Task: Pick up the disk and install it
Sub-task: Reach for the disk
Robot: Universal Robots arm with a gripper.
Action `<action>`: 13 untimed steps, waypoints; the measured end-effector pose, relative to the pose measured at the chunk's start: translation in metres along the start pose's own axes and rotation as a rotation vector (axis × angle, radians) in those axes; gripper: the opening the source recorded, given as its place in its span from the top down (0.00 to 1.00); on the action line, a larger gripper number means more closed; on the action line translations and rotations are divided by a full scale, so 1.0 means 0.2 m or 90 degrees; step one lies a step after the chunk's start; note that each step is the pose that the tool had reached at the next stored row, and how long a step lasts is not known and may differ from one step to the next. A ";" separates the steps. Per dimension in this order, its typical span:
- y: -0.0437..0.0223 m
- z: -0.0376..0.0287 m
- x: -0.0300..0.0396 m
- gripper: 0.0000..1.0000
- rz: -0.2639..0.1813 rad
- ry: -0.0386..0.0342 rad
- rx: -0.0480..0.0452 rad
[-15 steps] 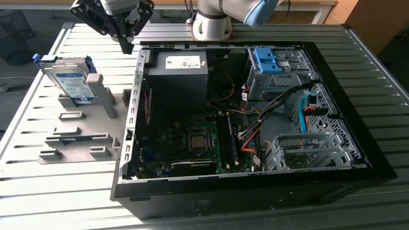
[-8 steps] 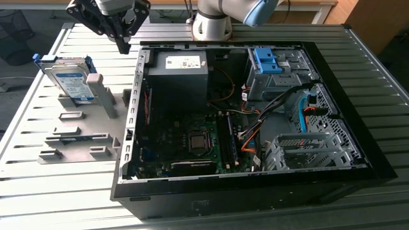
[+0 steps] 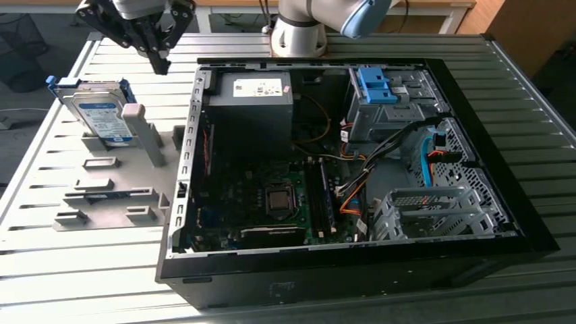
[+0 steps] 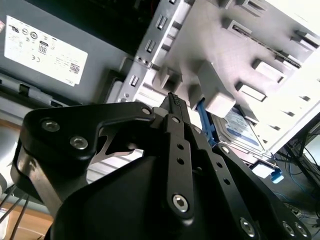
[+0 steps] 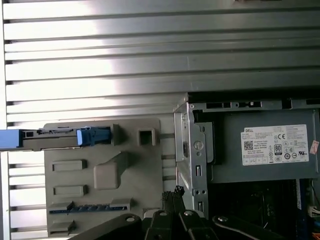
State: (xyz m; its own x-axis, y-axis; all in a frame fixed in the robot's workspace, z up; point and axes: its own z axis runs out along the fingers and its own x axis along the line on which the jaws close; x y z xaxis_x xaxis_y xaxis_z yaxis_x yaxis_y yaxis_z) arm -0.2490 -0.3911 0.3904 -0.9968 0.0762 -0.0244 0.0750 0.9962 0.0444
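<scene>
The disk (image 3: 101, 115), a silver drive with a white and light-blue label in a blue frame, stands on edge in a grey holder (image 3: 117, 197) at the exterior view's left. It appears edge-on in the first wrist view (image 5: 60, 137) and beyond the fingers in the second wrist view (image 4: 243, 126). My black gripper (image 3: 162, 66) hangs above the table, up and to the exterior view's right of the disk and apart from it. Both wrist views show its fingers closed together with nothing between them (image 4: 174, 100) (image 5: 173, 192).
The open computer case (image 3: 504, 169) lies on the slatted metal table (image 3: 54, 270), to the exterior view's right of the holder. Inside are a power supply (image 3: 253, 91), a motherboard, cables, a blue latch bracket (image 3: 376, 84) on a grey bay, and a grey drive cage (image 3: 423, 210).
</scene>
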 end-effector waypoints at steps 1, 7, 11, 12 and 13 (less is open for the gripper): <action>0.007 0.001 0.017 0.89 0.000 0.0001 0.0000; 0.065 0.012 0.090 0.89 0.000 0.0007 0.0003; 0.065 0.014 0.097 0.89 0.000 0.0007 0.0003; 0.065 0.014 0.097 0.89 0.000 0.0007 0.0003; 0.065 0.014 0.097 0.89 0.000 0.0007 0.0003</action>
State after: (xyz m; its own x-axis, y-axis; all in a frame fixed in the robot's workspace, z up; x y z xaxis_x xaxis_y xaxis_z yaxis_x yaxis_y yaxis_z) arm -0.2673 -0.3765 0.3878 -0.9968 0.0763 -0.0233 0.0752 0.9962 0.0439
